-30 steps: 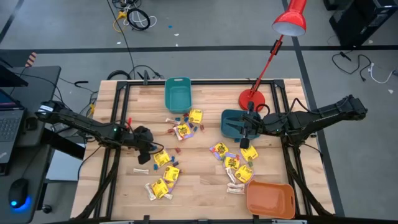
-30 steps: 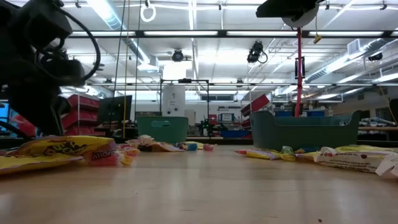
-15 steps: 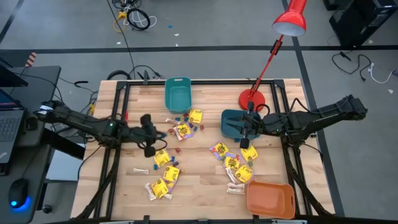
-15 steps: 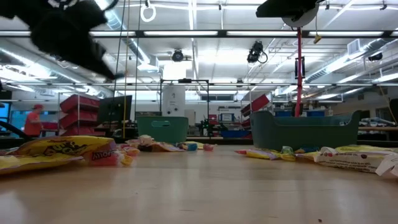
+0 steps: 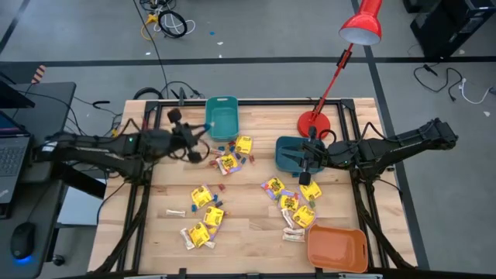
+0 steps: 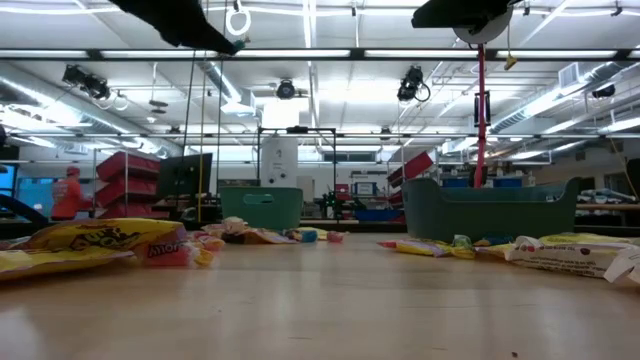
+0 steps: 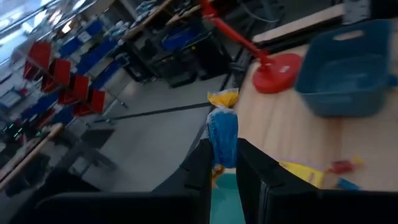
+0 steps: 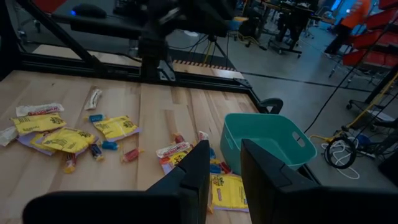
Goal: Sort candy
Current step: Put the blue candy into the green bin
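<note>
Blue candy [image 7: 222, 140] pinched in left claw [image 5: 203, 147] nr teal bin [image 5: 222, 116]; right claw [image 5: 297, 161] slightly open, empty, over dark bin [image 5: 288, 144].

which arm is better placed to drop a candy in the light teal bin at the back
left: its jaws grip a blue candy right beside the light teal bin; the right arm hangs over the dark teal bin, jaws empty

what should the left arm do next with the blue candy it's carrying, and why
Probably carry on a little further and let go over the teal bin. The left gripper hangs just beside that bin, above the table, its fingers pinching a small blue candy. The right gripper waits by the darker bin.
</note>
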Robot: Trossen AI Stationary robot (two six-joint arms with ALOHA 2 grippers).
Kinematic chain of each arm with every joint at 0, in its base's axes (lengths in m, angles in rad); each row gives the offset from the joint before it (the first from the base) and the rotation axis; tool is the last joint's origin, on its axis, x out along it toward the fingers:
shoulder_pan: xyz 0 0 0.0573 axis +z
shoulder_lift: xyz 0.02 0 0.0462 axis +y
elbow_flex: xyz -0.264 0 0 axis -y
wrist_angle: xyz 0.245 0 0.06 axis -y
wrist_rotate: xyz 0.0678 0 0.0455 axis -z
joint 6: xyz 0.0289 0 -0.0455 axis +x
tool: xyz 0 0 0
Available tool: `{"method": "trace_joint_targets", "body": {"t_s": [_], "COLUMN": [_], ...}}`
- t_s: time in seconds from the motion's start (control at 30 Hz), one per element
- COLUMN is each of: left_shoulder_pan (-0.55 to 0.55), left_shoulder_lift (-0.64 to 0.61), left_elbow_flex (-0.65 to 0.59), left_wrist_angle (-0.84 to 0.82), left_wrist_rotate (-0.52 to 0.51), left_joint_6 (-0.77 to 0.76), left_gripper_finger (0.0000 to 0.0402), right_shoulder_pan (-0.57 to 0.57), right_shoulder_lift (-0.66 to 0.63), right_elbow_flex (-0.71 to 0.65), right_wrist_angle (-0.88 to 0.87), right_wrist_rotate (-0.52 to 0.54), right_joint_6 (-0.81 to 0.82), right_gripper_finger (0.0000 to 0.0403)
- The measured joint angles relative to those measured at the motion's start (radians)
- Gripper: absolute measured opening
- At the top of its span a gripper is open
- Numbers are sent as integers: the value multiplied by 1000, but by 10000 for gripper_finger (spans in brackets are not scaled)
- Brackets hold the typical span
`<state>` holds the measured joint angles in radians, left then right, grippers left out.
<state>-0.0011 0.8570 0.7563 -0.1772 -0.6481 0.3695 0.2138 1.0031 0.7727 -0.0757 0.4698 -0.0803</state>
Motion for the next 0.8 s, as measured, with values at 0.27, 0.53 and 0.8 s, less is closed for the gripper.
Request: {"method": "trace_joint_targets", "body": {"t_s": [0.27, 0.53, 0.8], "left_shoulder_pan": [278, 491, 613], "left_shoulder_lift": [46, 214, 400], "left_elbow_flex": [8, 8, 98], "left_wrist_angle": [-5, 50, -11], "left_wrist_rotate": [264, 472, 620], "left_joint_6": [-15, -18, -63], "left_gripper_finger": [53, 53, 53], "right_shoulder_pan": [0, 0, -2], "right_shoulder_lift": [0, 0, 0], "right_elbow_flex": [0, 0, 0], "right_wrist_angle": [0, 0, 0], "right_wrist_rotate": [0, 0, 0], "right_joint_6": [0, 0, 0], "right_gripper_finger": [77, 77, 77]}}
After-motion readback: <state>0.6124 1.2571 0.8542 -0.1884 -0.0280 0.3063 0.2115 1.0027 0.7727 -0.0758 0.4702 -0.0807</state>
